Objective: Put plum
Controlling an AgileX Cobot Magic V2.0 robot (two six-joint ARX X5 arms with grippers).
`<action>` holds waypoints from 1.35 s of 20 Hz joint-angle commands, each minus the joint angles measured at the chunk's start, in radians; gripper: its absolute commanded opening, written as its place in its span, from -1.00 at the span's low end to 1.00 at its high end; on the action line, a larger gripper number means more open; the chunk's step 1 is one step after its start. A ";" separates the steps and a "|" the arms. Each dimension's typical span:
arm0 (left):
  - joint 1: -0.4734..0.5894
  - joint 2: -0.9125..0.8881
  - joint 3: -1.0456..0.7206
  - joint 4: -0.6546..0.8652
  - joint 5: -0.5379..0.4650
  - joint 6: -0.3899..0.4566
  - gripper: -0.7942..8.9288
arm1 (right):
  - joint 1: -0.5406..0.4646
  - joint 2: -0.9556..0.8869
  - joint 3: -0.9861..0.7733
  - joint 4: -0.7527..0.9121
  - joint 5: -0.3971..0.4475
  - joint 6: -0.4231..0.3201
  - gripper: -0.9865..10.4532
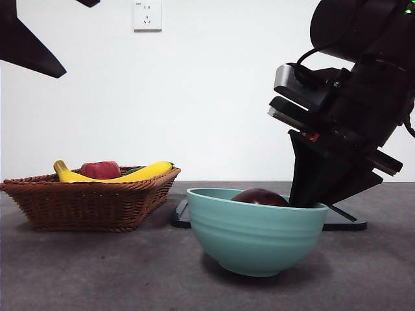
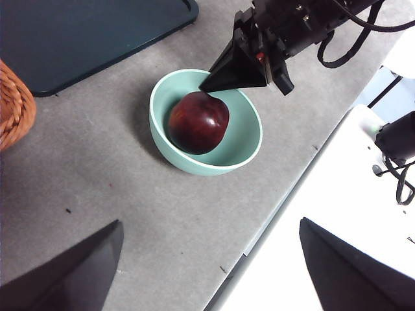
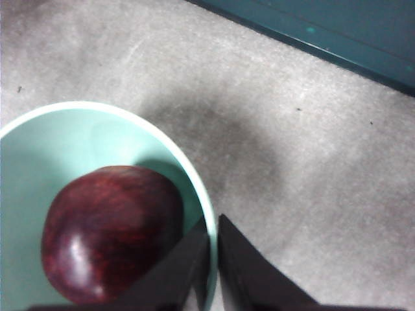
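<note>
The plum (image 1: 259, 196), dark maroon and glossy, lies in a teal bowl (image 1: 256, 236) at the table's middle. It also shows in the left wrist view (image 2: 198, 122) and the right wrist view (image 3: 110, 233). My right gripper (image 1: 308, 201) reaches down to the bowl's rim (image 3: 65, 107), just beside the plum, with its jaws shut on the rim. The left wrist view shows its tip (image 2: 207, 87) at the rim. My left gripper (image 2: 211, 223) is open and empty, high above the table and away from the bowl.
A wicker basket (image 1: 91, 201) at the left holds yellow bananas (image 1: 146, 172) and a red fruit (image 1: 100, 170). A dark tray (image 1: 343, 220) lies flat behind the bowl. The table's edge (image 2: 279, 201) runs near the bowl.
</note>
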 commanded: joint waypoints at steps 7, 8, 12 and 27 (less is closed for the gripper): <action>-0.005 0.004 0.009 0.012 0.005 0.002 0.05 | -0.024 0.003 0.163 -0.054 0.060 0.020 -0.82; -0.005 0.004 0.009 0.013 0.004 0.002 0.05 | -0.040 0.009 0.187 -0.055 0.060 0.019 -0.82; -0.005 0.004 0.009 0.012 0.004 0.002 0.05 | -0.115 0.082 0.304 -0.064 0.060 -0.009 -0.82; -0.005 0.004 0.009 0.008 0.004 0.001 0.05 | -0.233 0.486 0.598 -0.058 0.078 -0.076 -0.82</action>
